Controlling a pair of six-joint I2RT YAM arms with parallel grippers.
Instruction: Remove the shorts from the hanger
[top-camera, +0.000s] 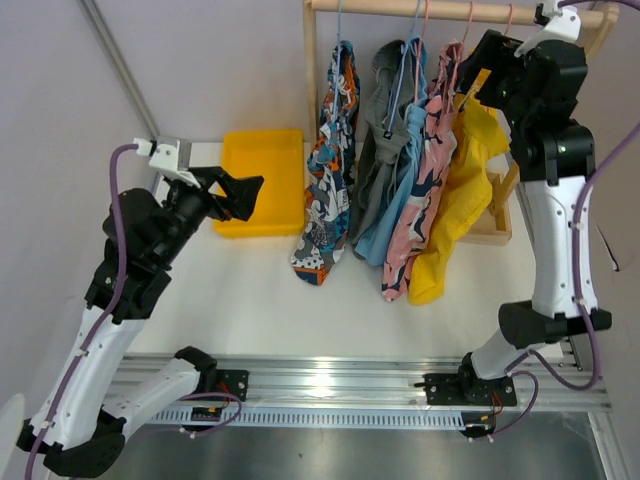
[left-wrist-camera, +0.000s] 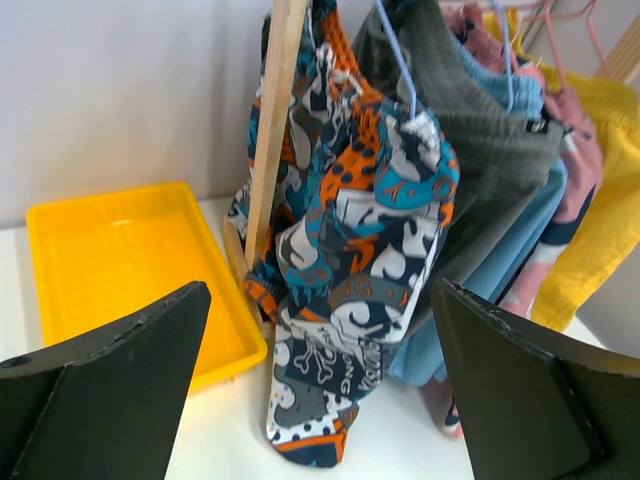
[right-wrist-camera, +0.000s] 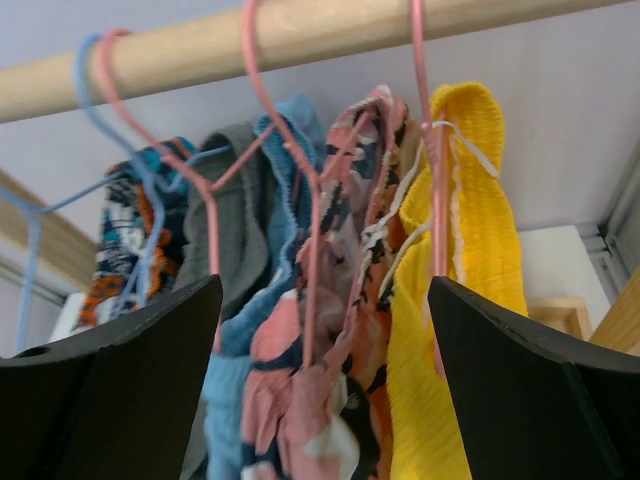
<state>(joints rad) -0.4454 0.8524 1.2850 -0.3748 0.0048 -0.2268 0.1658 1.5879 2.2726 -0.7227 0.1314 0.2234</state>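
Jaws released, nothing grasped

Right gripper (right-wrist-camera: 320, 380) spreads empty just below the hangers (right-wrist-camera: 312, 240); left gripper (left-wrist-camera: 320, 400) spreads empty, facing the printed pair (left-wrist-camera: 350, 260) beside the yellow tray (left-wrist-camera: 110, 260). All five shorts (top-camera: 400, 190) hang from the wooden rail (right-wrist-camera: 330, 30).

A yellow tray (top-camera: 275, 165) sits at the far edge of the white surface (top-camera: 250, 300), left of centre and just beside a wooden post (top-camera: 310, 70). From the post's top a wooden rod (top-camera: 450, 8) runs rightward, level. An aluminium rail (top-camera: 340, 375) lines the near edge.
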